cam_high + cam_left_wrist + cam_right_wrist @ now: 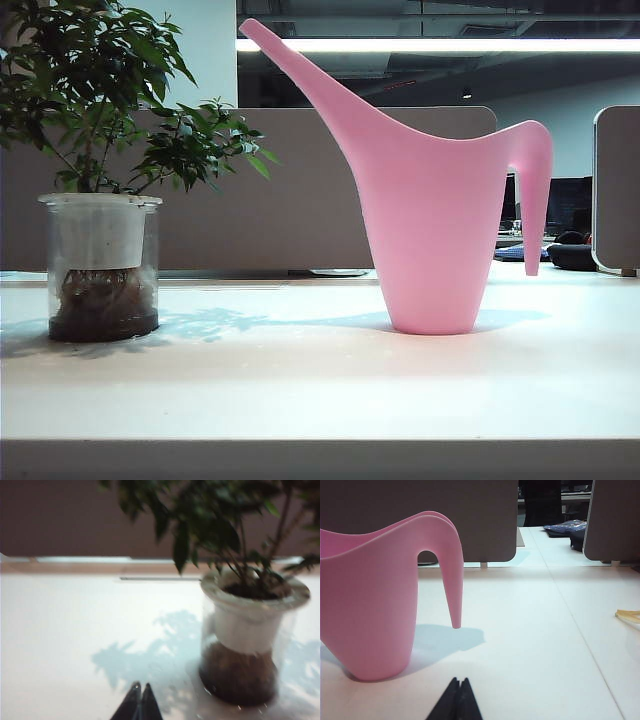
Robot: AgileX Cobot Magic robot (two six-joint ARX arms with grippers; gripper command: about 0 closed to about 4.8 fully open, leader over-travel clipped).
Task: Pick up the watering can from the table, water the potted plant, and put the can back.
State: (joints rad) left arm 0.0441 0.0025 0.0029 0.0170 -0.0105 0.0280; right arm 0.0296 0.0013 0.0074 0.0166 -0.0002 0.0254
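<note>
The pink watering can (432,210) stands upright on the white table (300,380), spout pointing up toward the plant, hooked handle on the far side. The potted plant (100,265) sits at the left in a clear glass cylinder with a white inner pot. In the right wrist view the watering can (370,605) stands ahead of my right gripper (460,681), which is shut and empty, short of the handle. In the left wrist view the potted plant (250,640) rises just ahead of my left gripper (141,685), also shut and empty. Neither gripper shows in the exterior view.
Grey partition panels (300,200) stand behind the table. A dark bag and blue items (567,530) lie on a farther desk. A yellowish object (629,615) lies at the edge of the right wrist view. Bare tabletop (270,370) lies between plant and can.
</note>
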